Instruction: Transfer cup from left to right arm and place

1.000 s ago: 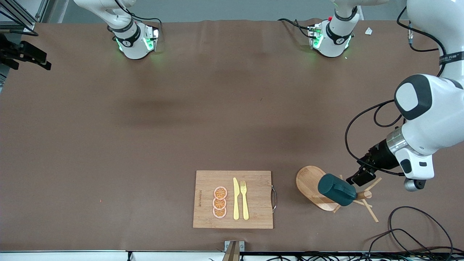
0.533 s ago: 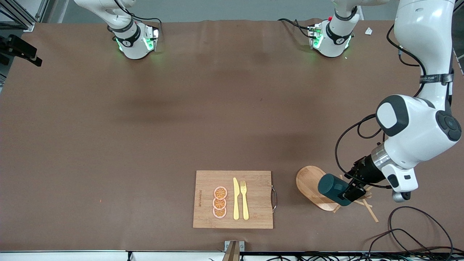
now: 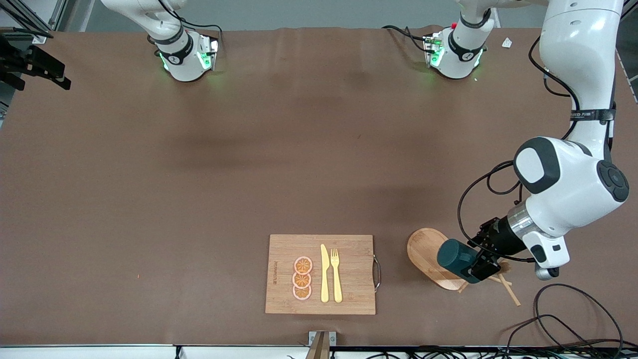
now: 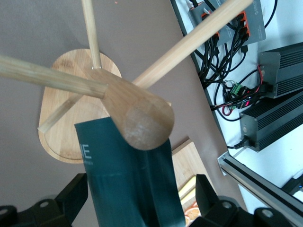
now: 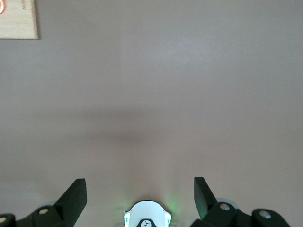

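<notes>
Cup [image 3: 457, 259] hangs on rack [image 3: 429, 259] (tilted).

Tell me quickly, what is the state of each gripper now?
Left gripper: open, fingers either side of the cup on the peg rack.
Right gripper: open, empty, waiting.

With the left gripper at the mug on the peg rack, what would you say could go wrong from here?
1. The dark teal-green cylindrical mug hangs tilted on a peg of the wooden peg rack; pulling sideways could tip the rack.
2. The left gripper has open jaws straddling the mug, with pegs close by; it may snag one.
3. The right gripper waits apart.
</notes>
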Tool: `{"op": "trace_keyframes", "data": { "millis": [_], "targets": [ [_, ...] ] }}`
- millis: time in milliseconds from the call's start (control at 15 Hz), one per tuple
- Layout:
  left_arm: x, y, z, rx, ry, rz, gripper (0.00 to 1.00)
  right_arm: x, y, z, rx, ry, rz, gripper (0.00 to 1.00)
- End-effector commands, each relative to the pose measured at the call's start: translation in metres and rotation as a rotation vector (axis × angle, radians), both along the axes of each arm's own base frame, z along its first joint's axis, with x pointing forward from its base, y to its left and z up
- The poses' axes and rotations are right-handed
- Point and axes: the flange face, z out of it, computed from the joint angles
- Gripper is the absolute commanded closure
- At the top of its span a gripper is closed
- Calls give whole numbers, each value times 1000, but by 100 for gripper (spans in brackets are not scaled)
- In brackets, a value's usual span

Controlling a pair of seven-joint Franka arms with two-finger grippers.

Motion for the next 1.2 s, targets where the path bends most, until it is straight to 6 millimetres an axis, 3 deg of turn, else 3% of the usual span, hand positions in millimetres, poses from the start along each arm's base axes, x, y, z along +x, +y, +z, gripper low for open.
{"op": "trace_keyframes", "data": {
  "millis": [0, 133, 267, 333, 467, 600, 733, 933, 1133],
  "targets": [
    [5, 2, -2, -43, 12, 37, 0, -18, 7, 11, 6, -6, 47, 0],
    [5, 2, -6, -59, 21, 46, 0, -45, 7, 43, 6, -70, 50, 0],
    [6, 2, -15, -97, 42, 70, 0, -50, -8, 62, -6, -113, 24, 0],
    [6, 2, -17, -101, 47, 74, 0, -45, -20, 52, -8, -88, -4, 0],
    [6, 2, -21, -101, 54, 75, 1, -10, -66, 17, -18, -40, -101, 0],
    [7, 2, -27, -99, 61, 75, 3, -8, -80, 25, -101, -80, -107, 0],
    [7, 2, -29, -99, 64, 75, 11, -6, -71, 18, -111, -60, -90, 0],
    [8, 6, -27, -97, 58, 76, 33, 1, -52, 11, -109, -48, -63, 0],
    [7, 2, -20, -100, 52, 74, 52, 10, -23, 4, -108, -39, 1, 0]
  ]
}}
